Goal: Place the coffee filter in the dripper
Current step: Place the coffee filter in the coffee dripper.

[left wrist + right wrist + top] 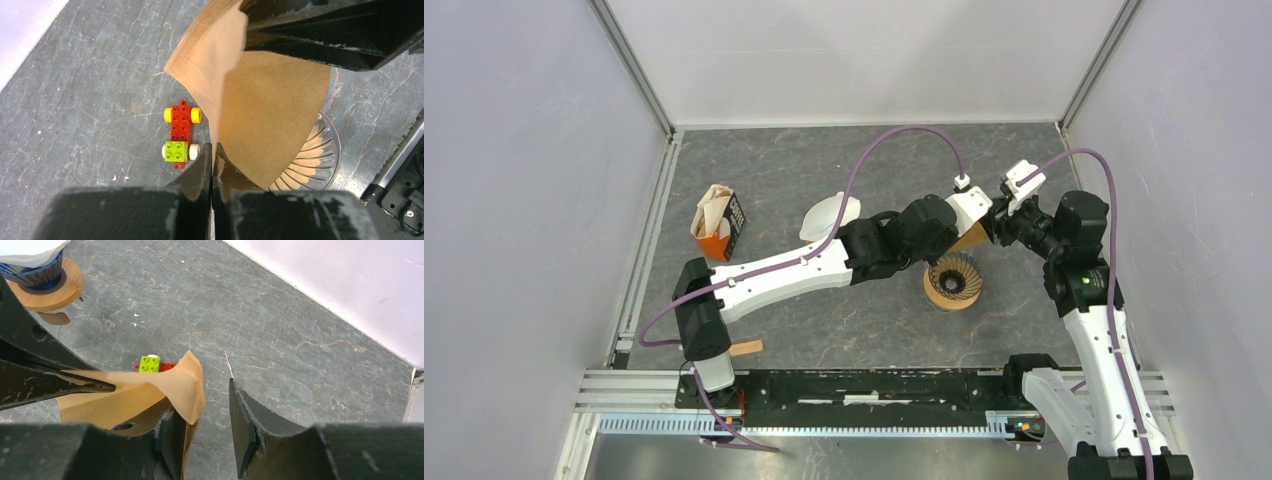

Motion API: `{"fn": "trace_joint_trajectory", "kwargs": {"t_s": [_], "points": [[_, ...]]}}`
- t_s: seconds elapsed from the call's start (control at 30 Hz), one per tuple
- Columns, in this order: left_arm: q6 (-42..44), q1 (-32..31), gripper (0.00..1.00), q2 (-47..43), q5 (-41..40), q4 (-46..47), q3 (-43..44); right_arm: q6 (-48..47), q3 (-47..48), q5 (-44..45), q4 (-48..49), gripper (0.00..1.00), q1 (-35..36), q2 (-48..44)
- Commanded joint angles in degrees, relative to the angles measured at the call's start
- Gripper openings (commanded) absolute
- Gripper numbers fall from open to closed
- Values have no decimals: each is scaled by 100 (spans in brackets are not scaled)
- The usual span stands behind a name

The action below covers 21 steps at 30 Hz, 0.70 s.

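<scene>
The brown paper coffee filter (265,120) hangs pinched at its seam in my left gripper (212,152), which is shut on it. It sits just above the clear ribbed dripper (322,150) on its wooden base (953,282). My right gripper (207,412) is open; its left finger (172,440) is tucked under the filter's folded edge (185,385), and its right finger stands clear of the paper. In the top view both grippers meet over the dripper's far rim, with the left gripper (972,232) facing the right gripper (1004,225).
A small red and green toy-brick car (180,132) lies on the table beside the dripper. A second dripper with a white filter (829,215) stands at centre-left on a wooden base (60,292). An orange filter box (717,225) stands left. A wooden piece (746,348) lies near the front.
</scene>
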Motion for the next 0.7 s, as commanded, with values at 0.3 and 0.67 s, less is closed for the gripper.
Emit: {"fn": "trace_joint_trajectory", "kwargs": {"t_s": [0.3, 0.67], "points": [[161, -36, 3, -267, 175, 241, -56, -431, 593, -376, -226, 35, 0, -11], [182, -32, 3, -269, 152, 242, -65, -991, 693, -420, -529, 10, -3, 9]]}}
